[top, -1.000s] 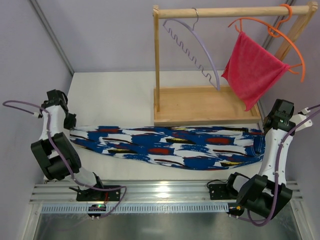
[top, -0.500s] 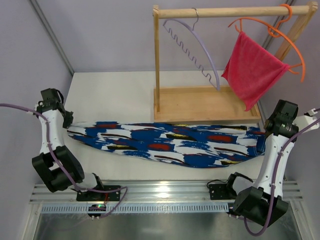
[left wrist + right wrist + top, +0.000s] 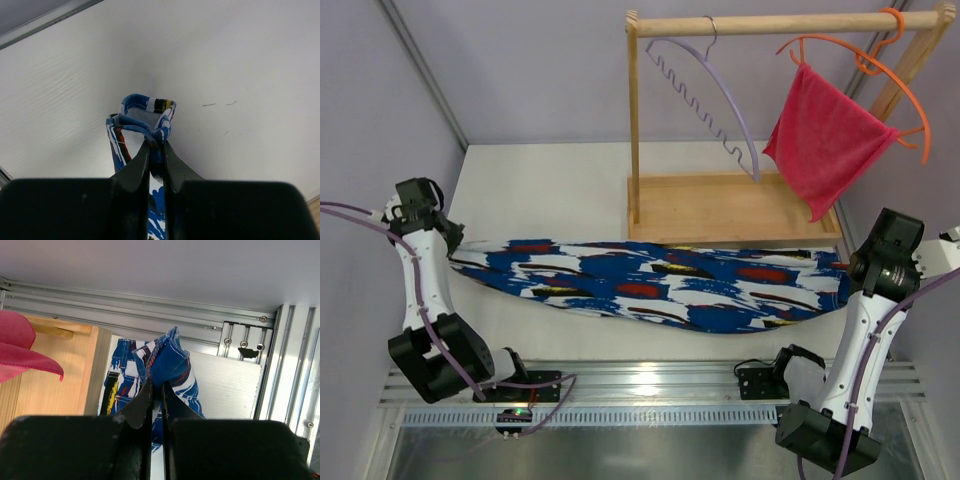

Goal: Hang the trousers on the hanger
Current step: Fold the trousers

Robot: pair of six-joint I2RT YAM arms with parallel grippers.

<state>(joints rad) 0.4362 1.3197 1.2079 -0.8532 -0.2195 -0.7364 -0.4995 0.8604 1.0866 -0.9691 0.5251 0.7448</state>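
Observation:
The blue patterned trousers hang stretched between my two grippers, sagging in the middle above the white table. My left gripper is shut on the leg-hem end. My right gripper is shut on the waist end. The lavender hanger, with its wavy bar and silver hook, hangs on the wooden rail at the back, apart from the trousers.
An orange hanger with a pink-red cloth hangs on the rail's right part. The rack's wooden post and base tray stand just behind the trousers. An aluminium rail runs along the near edge.
Both arms have risen and spread outward, lifting the trousers higher above the table. The cloth still hangs taut and bowed, only higher.

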